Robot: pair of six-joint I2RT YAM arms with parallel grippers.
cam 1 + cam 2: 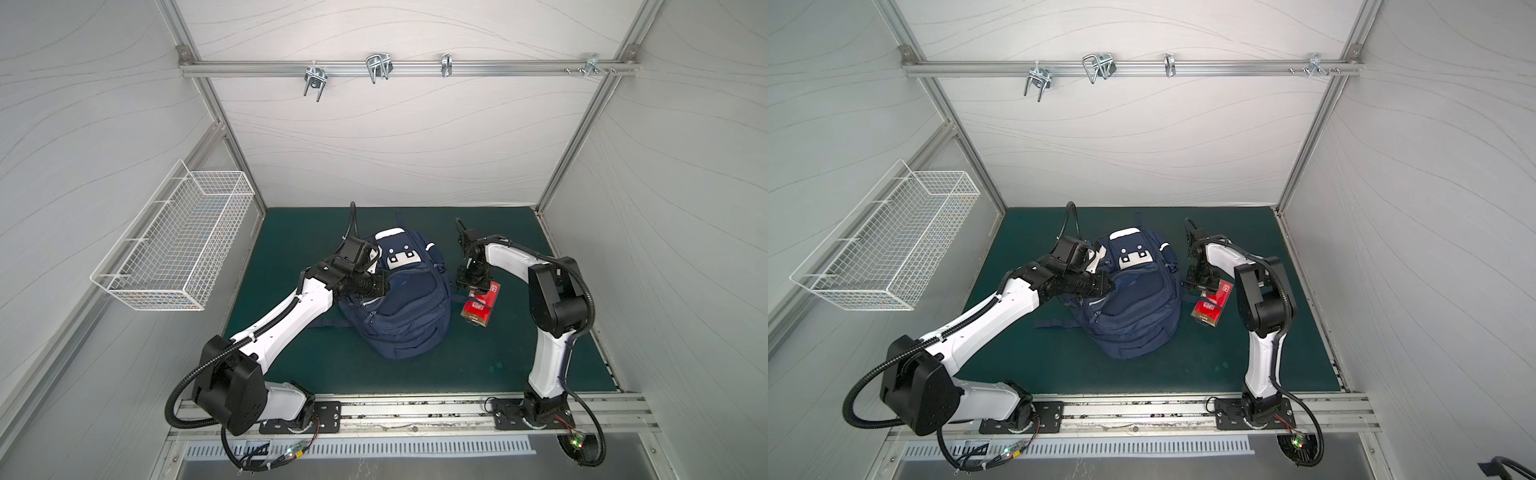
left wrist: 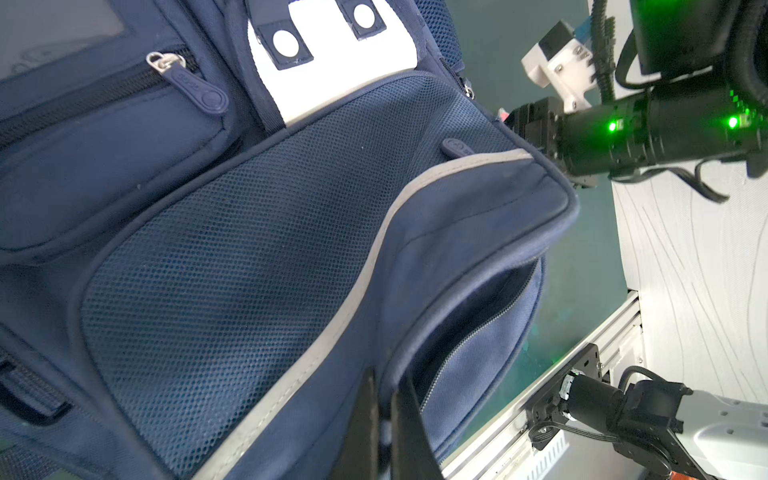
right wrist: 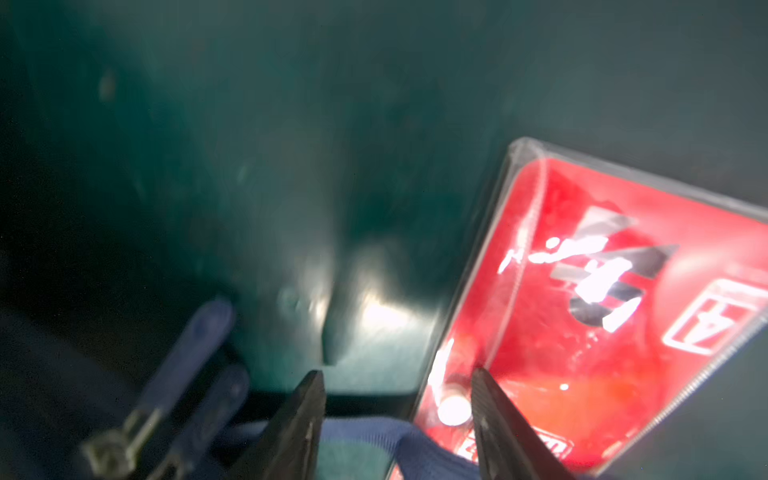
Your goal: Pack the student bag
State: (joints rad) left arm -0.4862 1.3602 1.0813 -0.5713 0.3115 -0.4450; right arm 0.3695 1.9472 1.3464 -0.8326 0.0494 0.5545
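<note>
Pinching the bag (image 2: pixel 249 228) rim with left gripper (image 2: pixel 386 376), jaws closed on fabric just beside the grey stripe (image 2: pixel 330 332), with a compartment mouth held ajar. Hovering right gripper (image 3: pixel 397 374) with jaws parted over a corner of the red packet (image 3: pixel 602 332) and a blue strap (image 3: pixel 365 436); contact not determinable owing to blur. Resting near mat (image 1: pixel 291 232) centre between both arms: bag, with packet flat just beside it on the right-arm side. Judged early: nothing seen packed; packet pickup, insertion and closing outstanding.
</note>
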